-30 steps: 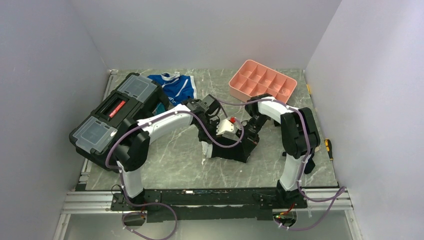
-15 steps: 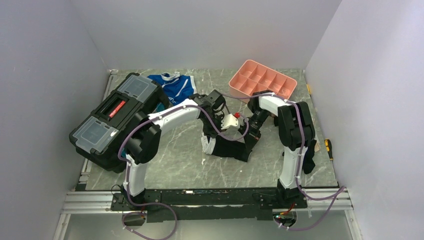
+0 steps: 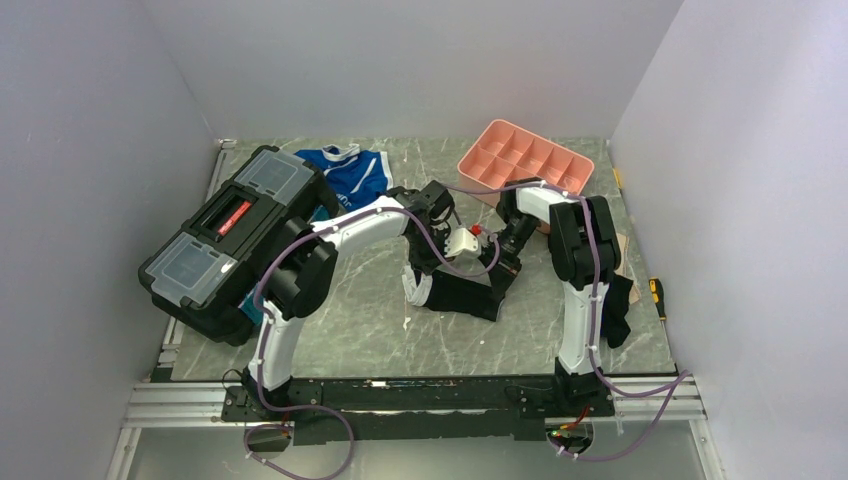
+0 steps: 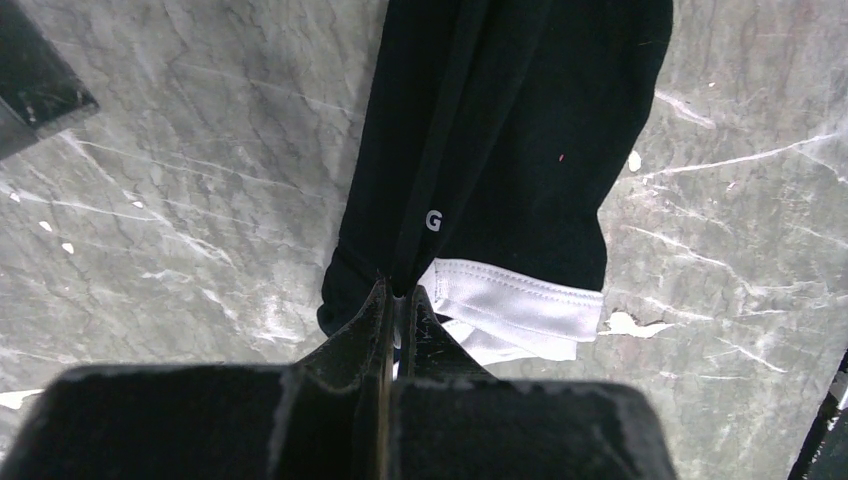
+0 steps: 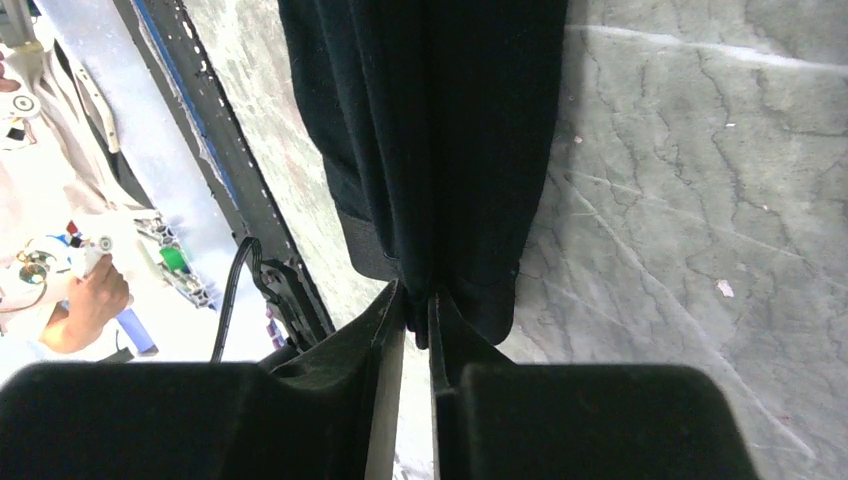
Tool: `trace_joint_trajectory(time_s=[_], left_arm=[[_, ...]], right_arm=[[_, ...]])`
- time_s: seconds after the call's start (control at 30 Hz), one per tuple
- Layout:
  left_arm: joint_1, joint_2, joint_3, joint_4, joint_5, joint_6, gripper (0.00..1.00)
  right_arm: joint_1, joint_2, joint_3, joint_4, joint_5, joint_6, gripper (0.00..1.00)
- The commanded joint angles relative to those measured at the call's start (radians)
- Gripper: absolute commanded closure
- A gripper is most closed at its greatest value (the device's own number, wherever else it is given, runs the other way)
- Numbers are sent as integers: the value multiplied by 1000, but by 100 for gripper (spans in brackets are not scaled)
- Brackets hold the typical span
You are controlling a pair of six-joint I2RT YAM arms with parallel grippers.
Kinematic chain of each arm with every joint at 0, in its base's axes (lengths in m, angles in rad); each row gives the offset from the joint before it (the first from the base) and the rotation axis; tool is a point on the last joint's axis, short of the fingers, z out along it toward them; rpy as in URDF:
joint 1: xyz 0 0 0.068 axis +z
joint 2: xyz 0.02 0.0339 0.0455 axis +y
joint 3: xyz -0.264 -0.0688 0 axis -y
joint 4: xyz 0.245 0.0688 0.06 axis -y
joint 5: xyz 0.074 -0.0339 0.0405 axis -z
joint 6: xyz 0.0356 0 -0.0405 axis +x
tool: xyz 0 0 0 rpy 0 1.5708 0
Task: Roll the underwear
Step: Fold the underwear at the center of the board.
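The black underwear point(image 3: 462, 295) hangs between my two grippers at mid-table, its lower part resting on the marble. My left gripper point(image 3: 430, 265) is shut on a fold of the underwear point(image 4: 520, 150) near the white waistband point(image 4: 520, 305) and a white letter G. My right gripper point(image 3: 506, 268) is shut on the other end, pinching a black fold of the underwear point(image 5: 440, 120). The left gripper point(image 4: 400, 292) and the right gripper point(image 5: 417, 292) each show fabric squeezed between the fingertips.
A black toolbox point(image 3: 235, 235) lies at the left. A blue-and-white shirt lies behind it. The pink compartment tray point(image 3: 525, 160) stands at the back right. A small screwdriver point(image 3: 657, 292) lies at the table's right edge.
Both grippers have moved away from the bases toward the back of the table, carrying the underwear's held edge with them. The left arm is more stretched out.
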Motion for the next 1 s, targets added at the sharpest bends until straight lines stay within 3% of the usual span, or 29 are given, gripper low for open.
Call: trace_joint_trajectory(time_s=[0.0,0.3,0.97], left_arm=[[8,5,36,-8,-9,14,100],[8,20,39,-2,-8,6,100],[-10,24,41,32,4,12,100]], right_arm=[[-11,6,20,-39,-6,-37,81],[-23,-20,19,-20,-14,-25,62],[-89,-132,4,-25,-67,-27,56]])
